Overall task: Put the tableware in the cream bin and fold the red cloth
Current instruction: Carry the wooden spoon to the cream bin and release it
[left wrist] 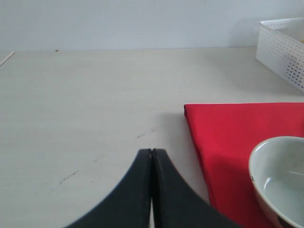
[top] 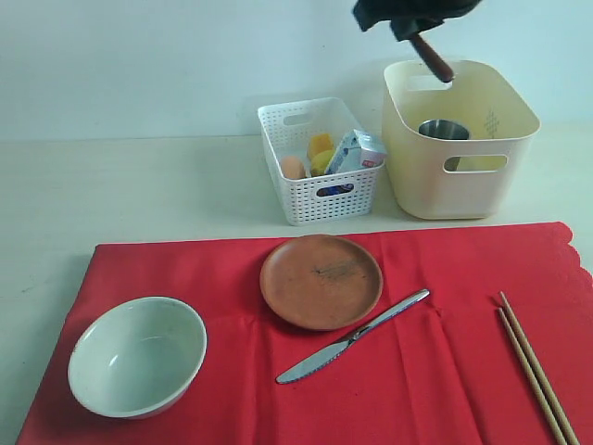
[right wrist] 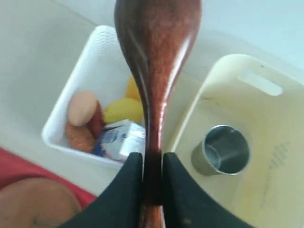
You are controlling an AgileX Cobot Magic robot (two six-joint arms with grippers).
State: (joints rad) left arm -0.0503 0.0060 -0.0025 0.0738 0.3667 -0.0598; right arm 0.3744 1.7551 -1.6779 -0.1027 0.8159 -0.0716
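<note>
On pale table [top: 139,185] by white wall [top: 139,65] | red cloth [top: 445,371] flat | left jaws closed | right jaws gripping spoon [right wrist: 156,71]

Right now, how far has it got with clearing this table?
Done: the shiny steel cup stands inside the tall cream plastic bin. In hand: the right gripper clamps the dark wooden spoon up by that bin. Left: pale green-white bowl, round terracotta plate, metal knife and wooden chopsticks lie on the bright red cloth, spread unfolded.

The right gripper [top: 414,26] hangs at the exterior view's upper right, jaws clamped on the dark wooden spoon [right wrist: 156,57]; the left gripper [left wrist: 152,159] has its jaws pressed fully together.
</note>
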